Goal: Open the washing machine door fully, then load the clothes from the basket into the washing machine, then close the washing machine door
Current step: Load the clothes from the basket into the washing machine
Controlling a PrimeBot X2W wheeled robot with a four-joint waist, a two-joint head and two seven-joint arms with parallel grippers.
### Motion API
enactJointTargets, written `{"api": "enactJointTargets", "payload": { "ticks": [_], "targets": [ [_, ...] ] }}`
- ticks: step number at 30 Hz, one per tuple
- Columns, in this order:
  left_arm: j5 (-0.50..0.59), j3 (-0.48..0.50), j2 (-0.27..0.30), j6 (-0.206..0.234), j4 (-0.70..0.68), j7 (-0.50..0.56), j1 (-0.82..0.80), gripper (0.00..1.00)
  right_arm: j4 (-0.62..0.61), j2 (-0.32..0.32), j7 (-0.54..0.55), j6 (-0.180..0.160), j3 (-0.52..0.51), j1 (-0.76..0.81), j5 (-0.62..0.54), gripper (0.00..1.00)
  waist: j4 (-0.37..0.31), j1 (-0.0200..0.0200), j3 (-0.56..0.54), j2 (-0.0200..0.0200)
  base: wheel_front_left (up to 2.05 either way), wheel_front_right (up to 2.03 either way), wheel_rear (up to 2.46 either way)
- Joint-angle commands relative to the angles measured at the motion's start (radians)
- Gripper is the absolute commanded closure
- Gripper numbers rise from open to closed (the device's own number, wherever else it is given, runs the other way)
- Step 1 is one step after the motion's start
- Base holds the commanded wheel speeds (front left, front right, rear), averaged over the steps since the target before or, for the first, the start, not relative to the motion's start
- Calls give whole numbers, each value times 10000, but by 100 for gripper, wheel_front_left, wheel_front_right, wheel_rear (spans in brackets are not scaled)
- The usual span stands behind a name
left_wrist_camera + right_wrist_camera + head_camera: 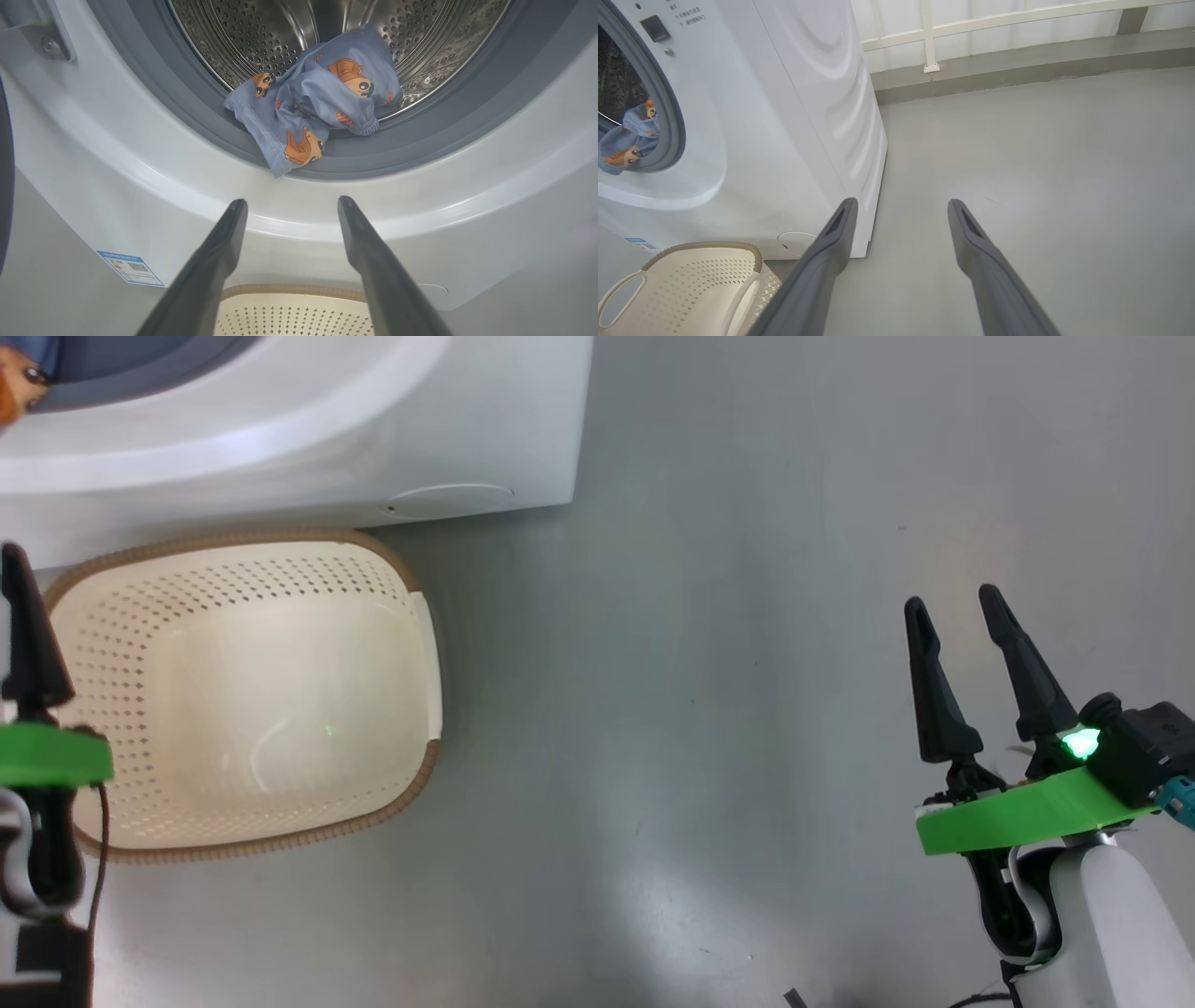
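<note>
Both claws stand with fingers apart, gripping nothing. The left gripper (292, 201) hangs before the washing machine (93, 154), above the far rim of the basket (243, 537). The right gripper (952, 595) is over the grey floor (747, 616), well to the side. The clothes (317, 98) (blue, with orange cartoon figures) lie at the drum's (243, 32) mouth, one corner draped over the grey gasket (420, 140). The basket sits against the machine's foot.

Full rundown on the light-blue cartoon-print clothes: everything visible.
The light-blue fabric clothes, printed with orange-brown cartoon figures, lie crumpled in a soft bunch at the mouth of the perforated steel drum. One hemmed corner drapes outward over the grey rubber gasket, reaching its outer edge. The cloth looks thin. Nothing else touches them.
</note>
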Motion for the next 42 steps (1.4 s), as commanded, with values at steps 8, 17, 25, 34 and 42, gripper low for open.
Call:
{"api": "enactJointTargets", "payload": {
  "ticks": [8,17,25,34,42],
  "targets": [
    [-282,-205,913,-27,859,-23,-1217,0,-295,149,-49,39,285,-125,-36,0,-225,0,307,-1,0,0,0],
    [-609,-369,1423,-27,2141,-23,-2369,0,-313,246,-49,39,280,-259,-23,0,-424,0,562,-1,0,0,0],
    [-1063,-617,1806,-27,3234,-23,-3155,0,-266,274,-49,39,316,-312,-14,0,-527,0,568,-1,0,0,0],
    [-1424,-837,2075,-27,4162,-23,-3802,0,-295,263,-49,39,406,-342,-11,0,-706,0,591,-1,0,0,0],
    [-1649,-1122,2187,-27,4487,-23,-4079,0,-308,280,-49,39,400,-317,-8,0,-826,0,616,-1,0,0,0]
  ]
}}
